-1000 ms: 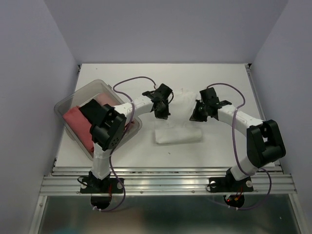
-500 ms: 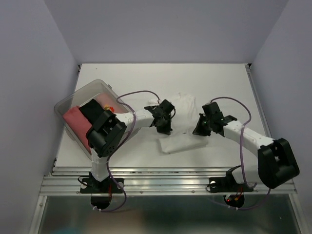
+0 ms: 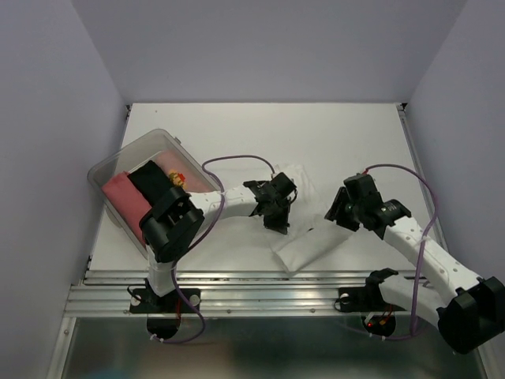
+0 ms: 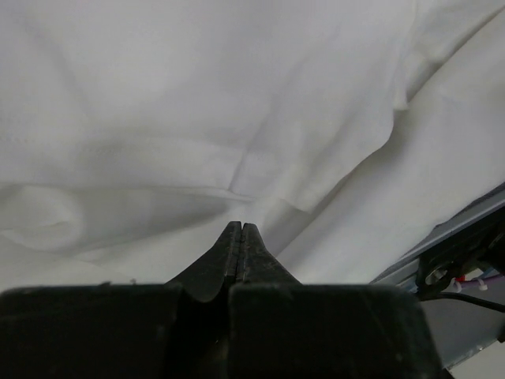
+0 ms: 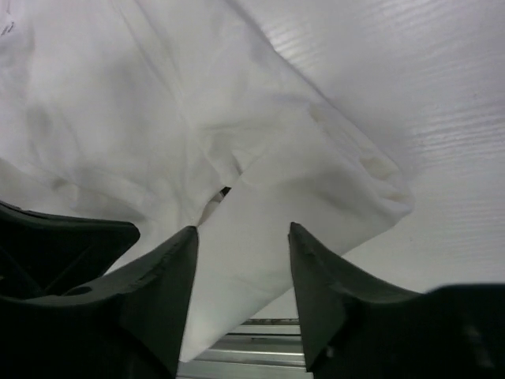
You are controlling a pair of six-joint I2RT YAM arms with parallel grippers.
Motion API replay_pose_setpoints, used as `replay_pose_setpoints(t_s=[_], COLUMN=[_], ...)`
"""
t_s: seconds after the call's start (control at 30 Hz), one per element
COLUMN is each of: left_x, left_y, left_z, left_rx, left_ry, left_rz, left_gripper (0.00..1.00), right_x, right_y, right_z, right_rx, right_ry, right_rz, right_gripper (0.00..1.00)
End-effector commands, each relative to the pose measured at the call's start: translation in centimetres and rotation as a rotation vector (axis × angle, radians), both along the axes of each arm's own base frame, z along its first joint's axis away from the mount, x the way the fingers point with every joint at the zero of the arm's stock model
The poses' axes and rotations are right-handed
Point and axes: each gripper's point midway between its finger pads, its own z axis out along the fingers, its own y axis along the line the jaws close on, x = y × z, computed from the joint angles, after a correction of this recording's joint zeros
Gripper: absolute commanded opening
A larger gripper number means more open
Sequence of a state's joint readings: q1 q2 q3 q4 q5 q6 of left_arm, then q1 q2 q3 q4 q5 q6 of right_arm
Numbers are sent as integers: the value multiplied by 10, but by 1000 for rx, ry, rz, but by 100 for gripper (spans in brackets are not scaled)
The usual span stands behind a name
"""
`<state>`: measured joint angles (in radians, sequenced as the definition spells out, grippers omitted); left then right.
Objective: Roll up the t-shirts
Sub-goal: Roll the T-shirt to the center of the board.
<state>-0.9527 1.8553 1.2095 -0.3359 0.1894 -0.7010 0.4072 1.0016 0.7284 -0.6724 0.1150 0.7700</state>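
— Progress on the rolling?
— Barely begun, judging by the layout. No tight roll anywhere.
— Whereabouts of the white shirt (image 3: 304, 241)?
— Lying on the table (image 3: 237, 126) between the two grippers, folded into a band: rumpled at the far end, flat at the near end.
— Left gripper (image 3: 278, 215)?
— Pressed together, tip down on the white cloth. Cannot tell whether any fold is pinched.
— Right gripper (image 3: 339, 212)?
— Spread apart, hanging just over the shirt's right edge, gripping nothing.
— Left to do?
— Most of it, probably. Needs rolling up first. Then more waiting in the tub (image 3: 126, 148) at the left: pink shirt (image 3: 118, 193), black shirt (image 3: 146, 178), a printed one (image 3: 175, 175) peeking out behind.
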Motion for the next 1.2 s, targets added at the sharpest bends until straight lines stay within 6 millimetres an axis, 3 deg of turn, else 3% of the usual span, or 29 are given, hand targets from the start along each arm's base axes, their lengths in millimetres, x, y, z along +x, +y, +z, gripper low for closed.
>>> replay_pose_setpoints(t_s=[0.0,0.07,0.17,0.33,0.6,0.73,0.8,0.83,0.9,1.03,1.17], left_x=[27,36,48,69,92,97,99,101,103,108,111], left_y=[-9,-5,7,24,42,45,45,46,45,45,44], left_z=[43,39,29,8,-33,-39,-40,-41,-41,-40,-38], left_rx=[-60,-41,-19,22,88,90,88,89,84,72,65], left_ry=[-106,-112,-106,-98,-58,-46,-44,-41,-37,-33,-39], left_rz=[5,30,70,128,162,169,170,174,175,183,183], left_gripper=[0,0,0,0,0,0,0,0,0,0,0], right_x=[-20,-23,-30,-34,-46,-39,-28,-22,-16,-11,-12], right_y=[-1,-2,-2,-1,-25,-23,-12,-6,8,33,55], right_z=[-10,-14,-18,-25,-69,-54,-33,-20,-3,13,10], right_rx=[41,56,83,95,-30,-21,27,53,111,192,230], right_ry=[56,65,90,87,191,148,86,54,23,10,23], right_rz=[-51,-71,-112,-108,-206,-190,-140,-121,-59,29,113], right_gripper=[59,72,75,66,42,41,51,60,62,56,42])
